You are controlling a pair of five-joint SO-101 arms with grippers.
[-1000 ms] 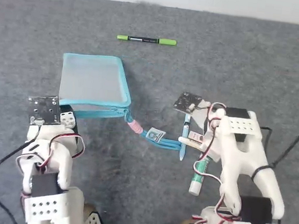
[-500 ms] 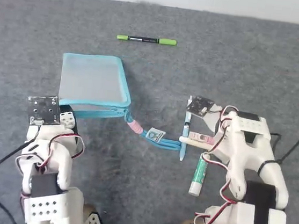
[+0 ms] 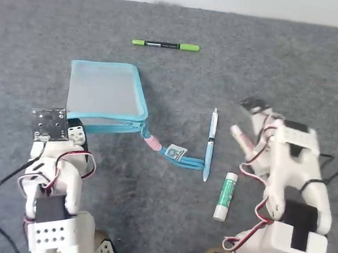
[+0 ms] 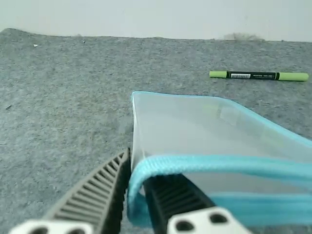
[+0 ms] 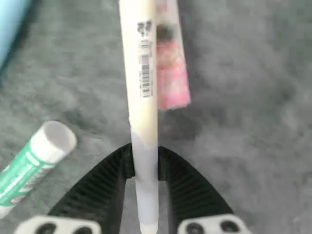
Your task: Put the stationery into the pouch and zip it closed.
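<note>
R end effector w/ cream pen backed off blue pen.

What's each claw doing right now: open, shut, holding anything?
Left claw: closed on the pouch, gripping its blue zipper edge.
Right claw: closed on a white pen.

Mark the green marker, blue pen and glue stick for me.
green marker (image 3: 165, 45), high view, dark middle of the barrel.
blue pen (image 3: 209, 146), high view, mid-barrel.
glue stick (image 3: 226, 196), high view, green labelled body.
</note>
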